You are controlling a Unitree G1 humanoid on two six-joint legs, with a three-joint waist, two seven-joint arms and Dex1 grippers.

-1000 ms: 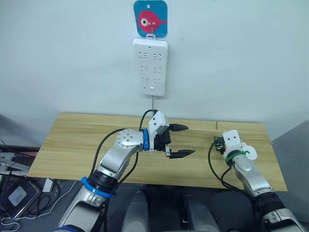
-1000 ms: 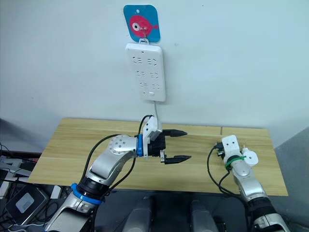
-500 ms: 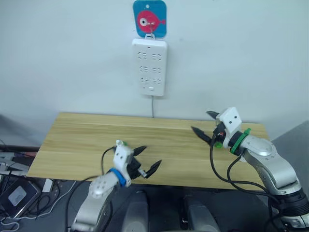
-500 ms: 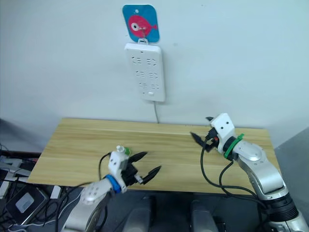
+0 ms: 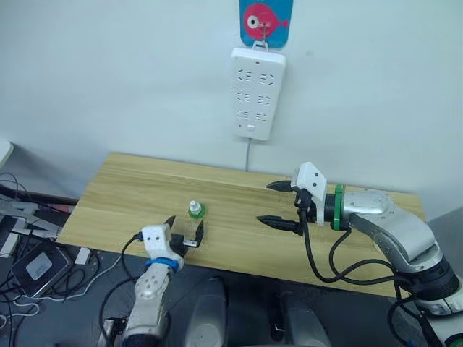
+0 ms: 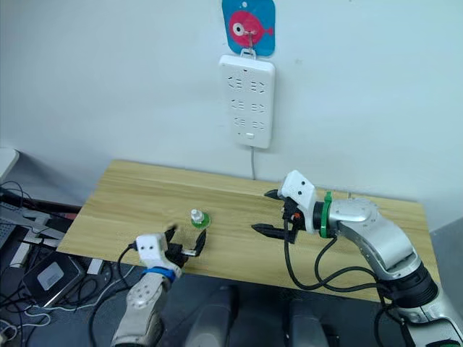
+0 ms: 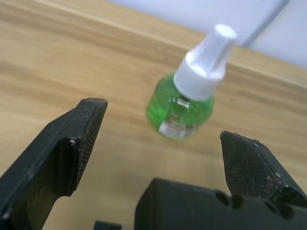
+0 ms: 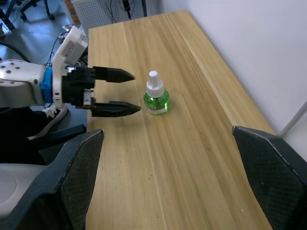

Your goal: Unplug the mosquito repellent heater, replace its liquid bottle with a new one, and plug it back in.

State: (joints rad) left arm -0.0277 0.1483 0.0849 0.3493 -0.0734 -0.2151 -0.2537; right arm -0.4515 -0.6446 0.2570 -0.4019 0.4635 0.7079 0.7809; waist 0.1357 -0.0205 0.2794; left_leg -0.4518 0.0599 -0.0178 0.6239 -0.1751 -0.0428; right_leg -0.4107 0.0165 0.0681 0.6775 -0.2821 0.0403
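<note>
A small green liquid bottle [image 5: 194, 211] with a white cap stands upright on the wooden table [image 5: 123, 188], near its front left. My left gripper [image 5: 184, 233] is open at the front edge just before the bottle, its fingers apart on either side without touching; the left wrist view shows the bottle [image 7: 187, 100] beyond the fingertips [image 7: 88, 120]. My right gripper [image 5: 278, 204] hangs open and empty over the table's middle, and its wrist view looks at the bottle [image 8: 156, 98] and the left gripper [image 8: 135, 92]. The mosquito repellent heater is out of view.
A long white power strip [image 5: 258, 94] hangs on the wall under a blue fish-print hook [image 5: 265, 13], its cord running down behind the table. Cables and a power adapter [image 5: 36, 267] lie on the floor at the left.
The camera has shifted. My left arm dropped from mid-table to the front edge. My right gripper swung from the table's right end to the middle. The bottle now stands in plain sight.
</note>
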